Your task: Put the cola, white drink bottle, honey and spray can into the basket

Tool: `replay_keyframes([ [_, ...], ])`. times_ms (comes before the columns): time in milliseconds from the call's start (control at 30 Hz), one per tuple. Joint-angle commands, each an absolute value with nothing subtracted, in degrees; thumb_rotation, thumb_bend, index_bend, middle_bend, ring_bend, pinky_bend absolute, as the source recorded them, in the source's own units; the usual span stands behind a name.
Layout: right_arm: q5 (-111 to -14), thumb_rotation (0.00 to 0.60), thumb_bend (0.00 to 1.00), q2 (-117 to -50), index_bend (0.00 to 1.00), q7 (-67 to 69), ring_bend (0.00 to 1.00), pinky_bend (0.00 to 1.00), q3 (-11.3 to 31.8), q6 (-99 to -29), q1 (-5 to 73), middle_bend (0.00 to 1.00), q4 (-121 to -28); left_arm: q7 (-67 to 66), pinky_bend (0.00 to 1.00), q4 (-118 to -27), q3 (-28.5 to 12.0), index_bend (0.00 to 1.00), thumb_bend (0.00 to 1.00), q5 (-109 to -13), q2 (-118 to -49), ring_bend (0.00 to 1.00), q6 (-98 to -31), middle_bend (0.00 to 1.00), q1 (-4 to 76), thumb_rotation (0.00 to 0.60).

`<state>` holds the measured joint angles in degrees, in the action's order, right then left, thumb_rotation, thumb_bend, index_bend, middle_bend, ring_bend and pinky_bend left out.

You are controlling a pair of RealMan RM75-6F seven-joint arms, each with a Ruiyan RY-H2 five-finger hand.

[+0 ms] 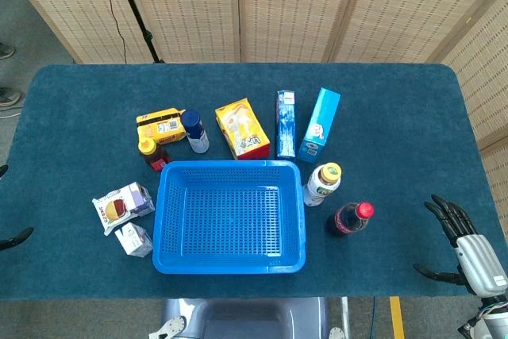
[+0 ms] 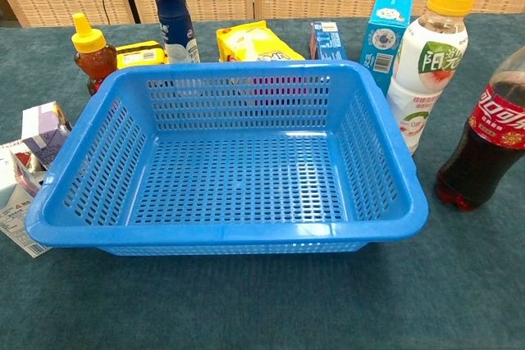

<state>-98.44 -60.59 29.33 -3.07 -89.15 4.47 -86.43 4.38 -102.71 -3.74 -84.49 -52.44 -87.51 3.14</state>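
An empty blue basket (image 1: 230,263) (image 2: 230,231) sits at the table's near middle. The cola bottle (image 1: 350,218) (image 2: 485,141) stands right of it, the white drink bottle (image 1: 321,184) (image 2: 426,67) with a yellow cap between them. The honey bottle (image 1: 150,152) (image 2: 91,52) stands at the basket's far left corner, the dark-capped spray can (image 1: 195,131) (image 2: 174,23) just beyond. My right hand (image 1: 463,242) hovers open at the table's near right edge, well right of the cola. Only dark fingertips (image 1: 16,237) of my left hand show at the left edge.
Behind the basket lie a yellow box (image 1: 159,125), a yellow snack bag (image 1: 243,128), a blue tube box (image 1: 286,123) and a light blue carton (image 1: 319,125). Three small items (image 1: 123,206) lie left of the basket. Folding screens stand behind the table.
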Motion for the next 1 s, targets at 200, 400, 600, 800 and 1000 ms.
replay_keyframes([
  [200,-100.07,0.6,0.0,-62.47,0.0,32.6,0.0,0.0,-3.69,-87.53,6.15,0.0,-85.7,3.65,0.0,-103.36,-3.77,0.0,0.06,-85.07,-52.43,0.0,-87.61,0.0,3.33,0.6],
  [400,-103.95,0.6,0.0,-66.32,0.0,41.47,0.0,0.0,-3.65,-87.1,9.94,0.0,-83.93,3.14,0.0,-103.66,-4.09,0.0,0.06,-84.6,-52.46,0.0,-87.23,0.0,3.68,0.6],
  [600,-104.3,0.6,0.0,-70.0,0.0,42.58,0.0,0.02,-1.9,-88.07,12.11,0.0,-83.82,3.11,0.0,-103.51,-4.43,0.0,0.06,-83.53,-52.48,0.0,-86.46,0.0,4.03,0.6],
  [800,-103.4,0.6,0.0,-71.56,0.0,39.82,0.0,0.05,-0.82,-85.22,14.86,0.0,-84.68,2.48,0.0,-103.63,-4.6,0.0,0.06,-83.1,-52.68,0.0,-86.44,0.0,4.11,0.6],
  [1000,-101.54,0.6,0.0,-73.46,0.06,38.55,0.07,0.16,-0.16,-83.61,16.13,0.09,-84.13,2.32,0.0,-103.5,-4.88,0.0,0.06,-82.08,-52.63,0.0,-85.54,0.0,4.51,0.6],
])
